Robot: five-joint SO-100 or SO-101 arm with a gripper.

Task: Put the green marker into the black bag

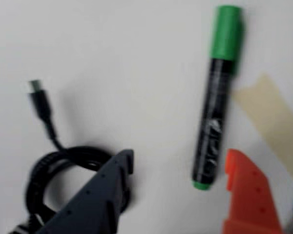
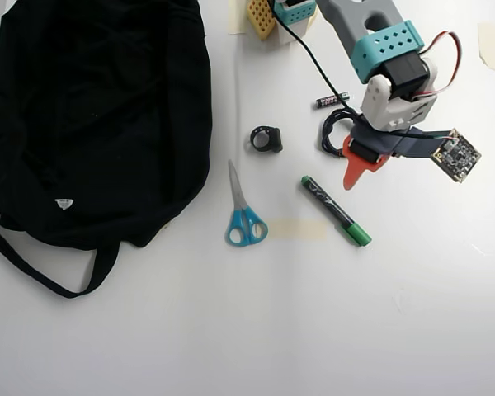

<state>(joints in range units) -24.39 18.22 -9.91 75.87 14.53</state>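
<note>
The green marker (image 1: 216,112) lies flat on the white table, a black barrel with white print and its green cap pointing away in the wrist view. In the overhead view the marker (image 2: 334,209) lies slanted, just below the arm. My gripper (image 1: 180,158) hovers over the marker's capless end, open and holding nothing. Its dark finger (image 1: 112,180) is to the left, and its orange finger (image 1: 244,190) sits just right of the barrel end. The black bag (image 2: 99,115) fills the upper left of the overhead view, far from the gripper, with a white label (image 2: 63,203) and a strap (image 2: 33,264).
A coiled black cable (image 1: 63,180) lies under the dark finger. Blue-handled scissors (image 2: 243,216) lie between bag and marker. A small black ring (image 2: 266,139), a battery (image 2: 332,100) and a strip of beige tape (image 2: 297,229) are also on the table.
</note>
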